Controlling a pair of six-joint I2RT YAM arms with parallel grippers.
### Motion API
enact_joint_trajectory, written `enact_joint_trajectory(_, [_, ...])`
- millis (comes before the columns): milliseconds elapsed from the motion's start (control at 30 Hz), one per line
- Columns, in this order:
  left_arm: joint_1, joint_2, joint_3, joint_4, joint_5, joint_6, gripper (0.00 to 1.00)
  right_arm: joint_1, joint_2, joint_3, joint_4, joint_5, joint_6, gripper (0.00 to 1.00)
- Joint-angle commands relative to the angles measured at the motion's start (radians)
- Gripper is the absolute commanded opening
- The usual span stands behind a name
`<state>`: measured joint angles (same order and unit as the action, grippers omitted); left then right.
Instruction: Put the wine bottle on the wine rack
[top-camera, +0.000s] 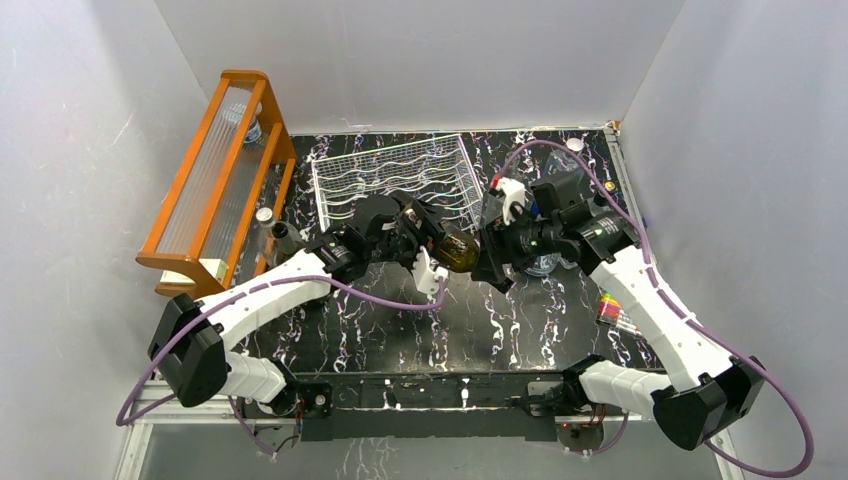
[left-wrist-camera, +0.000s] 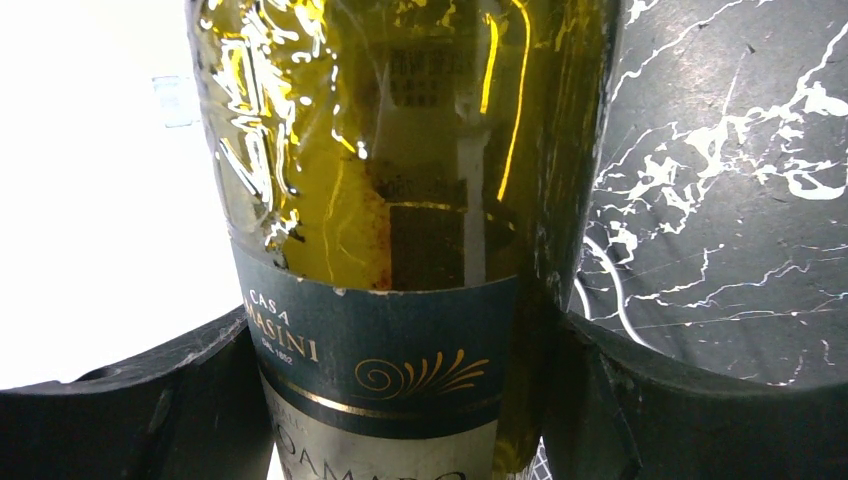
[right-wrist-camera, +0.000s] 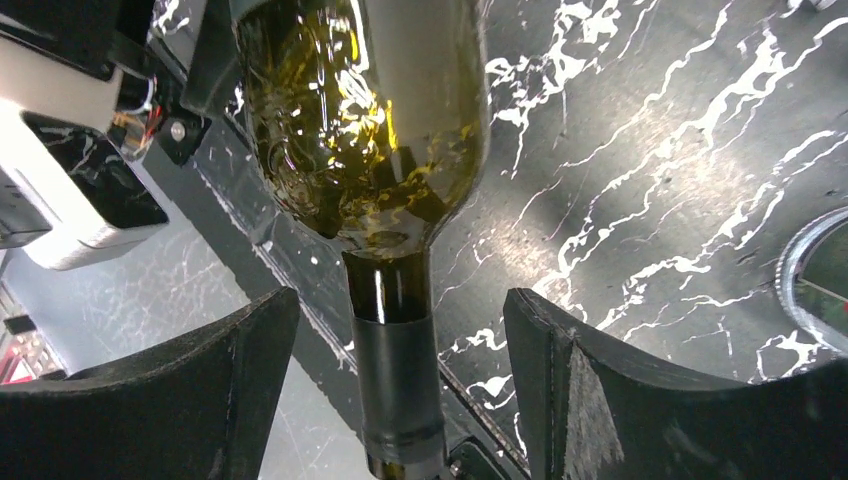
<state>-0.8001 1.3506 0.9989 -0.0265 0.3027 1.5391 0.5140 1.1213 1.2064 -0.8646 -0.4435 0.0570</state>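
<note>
The wine bottle (top-camera: 460, 250) is olive-green glass with a dark teal label, held level above the black marble table between the two arms. My left gripper (top-camera: 432, 245) is shut on its body; in the left wrist view both fingers press the labelled part of the wine bottle (left-wrist-camera: 400, 200) at the left gripper (left-wrist-camera: 400, 400). My right gripper (top-camera: 492, 255) is open around the neck. In the right wrist view the bottle's dark-capped neck (right-wrist-camera: 398, 370) runs between the right gripper's (right-wrist-camera: 400, 390) fingers with a gap on each side. The silver wire wine rack (top-camera: 395, 175) lies flat behind the bottle.
A tall orange wooden shelf (top-camera: 215, 180) leans at the back left with a small water bottle (top-camera: 252, 128) behind it. Small dark jars (top-camera: 275, 235) stand by its foot. A clear plastic bottle (top-camera: 548, 265) lies under the right arm, and coloured markers (top-camera: 615, 312) lie at the right.
</note>
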Motion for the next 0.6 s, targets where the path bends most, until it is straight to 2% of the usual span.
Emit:
enact_joint_trajectory(0, [-0.003,-0.023,0.096,0.081,0.041,0.038,0.00,0.039,0.004,-0.021,0.053,0.015,0.019,0.84])
enact_joint_trajectory(233, [-0.004,-0.015,0.118,0.069,0.049,0.043,0.00,0.103,0.054,-0.050,0.096,0.051,0.055,0.77])
enact_joint_trajectory(400, [-0.003,-0.029,0.126,0.067,0.068,0.045,0.00,0.116,0.044,-0.092,0.188,0.050,0.094,0.73])
enact_joint_trajectory(467, [-0.004,-0.029,0.128,0.066,0.067,0.044,0.00,0.117,0.040,-0.100,0.218,0.041,0.107,0.68])
enact_joint_trajectory(567, [-0.004,-0.025,0.136,0.067,0.067,0.027,0.00,0.118,0.038,-0.100,0.223,0.047,0.113,0.54])
